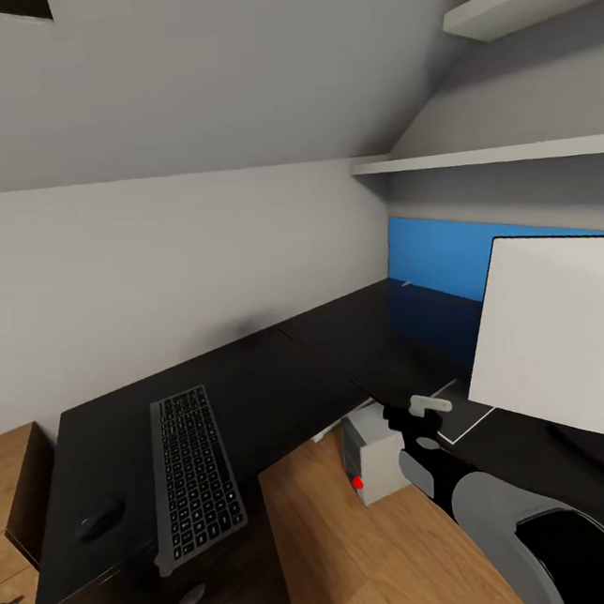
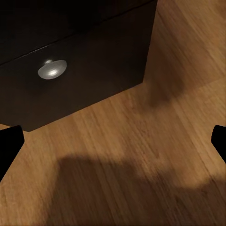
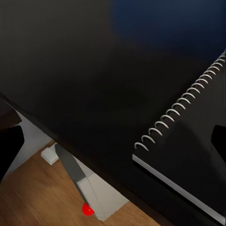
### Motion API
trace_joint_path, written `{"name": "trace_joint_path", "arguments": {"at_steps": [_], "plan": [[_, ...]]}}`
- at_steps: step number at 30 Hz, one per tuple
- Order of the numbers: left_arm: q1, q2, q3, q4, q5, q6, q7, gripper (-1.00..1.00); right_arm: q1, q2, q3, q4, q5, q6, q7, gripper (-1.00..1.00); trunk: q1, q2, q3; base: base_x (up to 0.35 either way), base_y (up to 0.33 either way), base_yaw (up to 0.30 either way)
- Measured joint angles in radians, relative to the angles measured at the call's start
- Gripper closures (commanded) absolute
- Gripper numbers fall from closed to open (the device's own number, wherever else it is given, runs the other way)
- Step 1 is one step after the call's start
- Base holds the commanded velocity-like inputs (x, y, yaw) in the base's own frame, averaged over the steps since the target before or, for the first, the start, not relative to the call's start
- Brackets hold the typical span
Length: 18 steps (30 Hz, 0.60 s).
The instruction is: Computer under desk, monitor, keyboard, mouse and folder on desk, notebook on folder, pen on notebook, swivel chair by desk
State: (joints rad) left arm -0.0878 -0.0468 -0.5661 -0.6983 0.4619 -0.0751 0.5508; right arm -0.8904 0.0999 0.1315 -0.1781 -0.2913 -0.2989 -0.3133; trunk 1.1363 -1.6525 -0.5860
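- Mouse (image 1: pixel 100 519) sitting at the far left of the worktop (image 1: pixel 282 371), just beside the keyboard (image 1: pixel 193 474), which is lying flat on the left wing above the drawer knobs (image 1: pixel 192 595).
- Left gripper (image 2: pixel 113 141) hanging over bare wooden floor (image 2: pixel 141 155) beside the black drawer front; jaws standing wide apart, nothing between them.
- Computer (image 1: pixel 370 454) sitting on the floor in the inner corner under the worktop, red dot facing out. That item looks done.
- Right gripper (image 1: pixel 421 424) hovering over the right wing of the worktop; the right wrist view is showing its jaws apart and empty, directly above a spiral-bound notebook (image 3: pixel 188 155) lying flat near the worktop edge.
- Monitor (image 1: pixel 563 346) standing on the right wing, white back toward the camera, blue wall panel (image 1: pixel 438 257) behind it.
- Judgement: the notebook step is in hand. The folder and chair aren't placed from what I can see, and the notebook belongs on top of the folder.
- Next move, as I read it: descending on the notebook's free edge and pinching it. It's thin and flat on a glossy top, so the risk is the jaws sliding it instead of gripping.
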Motion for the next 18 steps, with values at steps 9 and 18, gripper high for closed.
{"name": "trace_joint_path", "arguments": {"at_steps": [9, 18], "plan": [[0.000, 0.000, 0.000, 0.000, 0.000, 0.000, -0.001, -1.00, 0.000, -0.001, 0.001, 0.001, 0.003, -0.065, -0.002, -1.00, 0.000, 0.000, 0.000, 0.000, 0.000, 0.000], [0.000, 0.000, 0.000, 0.000, 0.000, 0.000, -0.002, -1.00, 0.000, -0.002, 0.001, 0.001, 0.004, -0.071, -0.002, -1.00, 0.000, 0.000, 0.000, 0.000, 0.000, 0.000]]}}
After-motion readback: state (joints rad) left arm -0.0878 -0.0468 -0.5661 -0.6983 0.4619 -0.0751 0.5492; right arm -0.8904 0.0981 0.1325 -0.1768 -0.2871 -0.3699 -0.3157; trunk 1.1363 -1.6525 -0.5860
